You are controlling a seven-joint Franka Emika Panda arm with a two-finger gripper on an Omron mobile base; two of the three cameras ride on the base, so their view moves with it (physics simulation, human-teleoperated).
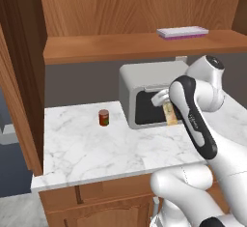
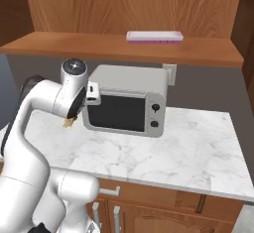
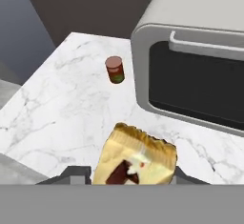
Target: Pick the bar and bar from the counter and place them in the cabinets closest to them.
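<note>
A tan-golden crinkly bar (image 3: 136,158) sits between the two dark fingers of my gripper (image 3: 133,173), which is shut on it. The bar (image 1: 169,113) hangs below the hand, lifted above the white marble counter (image 1: 87,148), just in front of the microwave door. In the right base view the bar (image 2: 68,123) peeks out under the gripper (image 2: 70,119), left of the microwave. Above, the brown wall cabinet's open wooden shelf (image 1: 120,47) runs across the wall.
A grey microwave (image 1: 144,88) stands on the counter against the back wall. A small red jar (image 1: 103,118) stands to its left. A flat white and pink pack (image 2: 154,36) lies on the shelf. A brown cabinet side wall (image 1: 21,76) bounds the left.
</note>
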